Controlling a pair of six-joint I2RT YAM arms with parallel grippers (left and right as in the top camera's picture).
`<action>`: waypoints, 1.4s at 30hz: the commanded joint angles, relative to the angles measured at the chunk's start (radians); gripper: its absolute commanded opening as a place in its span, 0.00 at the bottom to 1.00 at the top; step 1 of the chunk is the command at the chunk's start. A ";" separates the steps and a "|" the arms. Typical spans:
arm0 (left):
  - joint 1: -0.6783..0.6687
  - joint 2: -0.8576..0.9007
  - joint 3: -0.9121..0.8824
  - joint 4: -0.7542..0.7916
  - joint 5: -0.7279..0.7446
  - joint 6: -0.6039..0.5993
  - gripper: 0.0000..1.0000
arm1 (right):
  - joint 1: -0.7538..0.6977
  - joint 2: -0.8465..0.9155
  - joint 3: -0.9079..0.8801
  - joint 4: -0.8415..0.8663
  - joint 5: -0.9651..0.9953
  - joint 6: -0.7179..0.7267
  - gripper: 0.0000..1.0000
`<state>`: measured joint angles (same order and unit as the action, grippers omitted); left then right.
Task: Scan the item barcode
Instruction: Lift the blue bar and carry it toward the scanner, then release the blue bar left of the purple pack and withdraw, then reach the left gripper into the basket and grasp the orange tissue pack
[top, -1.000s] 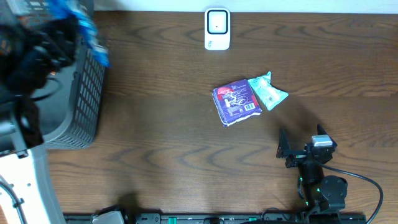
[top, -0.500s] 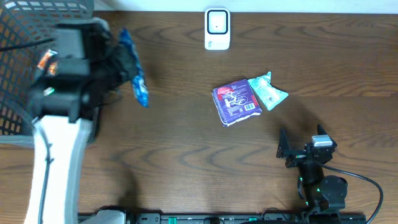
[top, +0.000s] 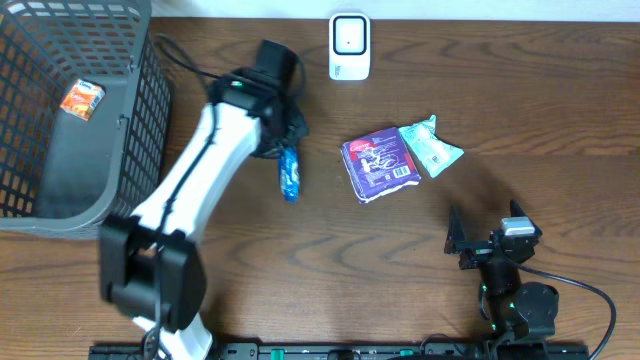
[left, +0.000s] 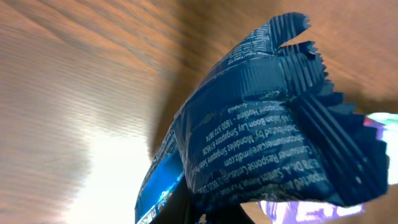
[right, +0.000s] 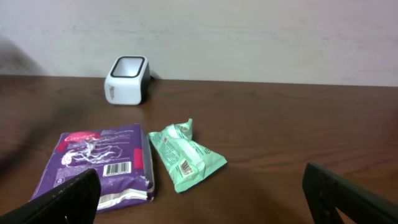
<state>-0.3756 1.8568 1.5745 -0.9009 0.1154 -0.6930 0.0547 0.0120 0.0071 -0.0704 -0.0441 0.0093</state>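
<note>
Blue packet (top: 289, 172), the one item being carried, hangs lengthwise from the left claw (top: 287, 148), above the worktop (top: 300, 265) and below-left of the scanner (top: 349, 46). It is between the basket (top: 148, 130) and the purple pack (top: 379, 164). The left claw is clamped shut on the packet's upper end.

By count there is one white scanner at the far edge, one blue packet, one purple pack, one green packet (top: 431, 147), one small orange packet (top: 82, 99), one dark mesh basket and two arms. The purple pack and green packet lie side by side and touching, to the right of the blue packet and nearer than the scanner.

The basket sits at the far left corner and holds only the orange packet, lying on its floor.

The right claw (top: 487, 240) rests low at the near right, well apart from everything, with its fingers spread wide and nothing between them.

The left wrist view alone shows the blue packet's crimped, saw-toothed end seam and lines of small white print on its back. The right wrist view alone shows a barcode label on the purple pack's near end and another on the green packet, with the scanner's window facing upward.
</note>
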 joint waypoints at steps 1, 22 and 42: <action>-0.027 0.029 -0.008 0.023 -0.014 -0.045 0.07 | 0.005 -0.004 -0.002 -0.004 0.009 -0.014 0.99; 0.064 -0.160 0.158 0.122 -0.037 0.362 0.67 | 0.005 -0.004 -0.002 -0.004 0.009 -0.014 0.99; 0.748 -0.147 0.178 0.284 -0.396 0.410 0.69 | 0.005 -0.004 -0.002 -0.004 0.009 -0.014 0.99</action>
<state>0.3450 1.6627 1.7592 -0.6285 -0.2634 -0.3229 0.0547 0.0120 0.0071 -0.0700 -0.0441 0.0093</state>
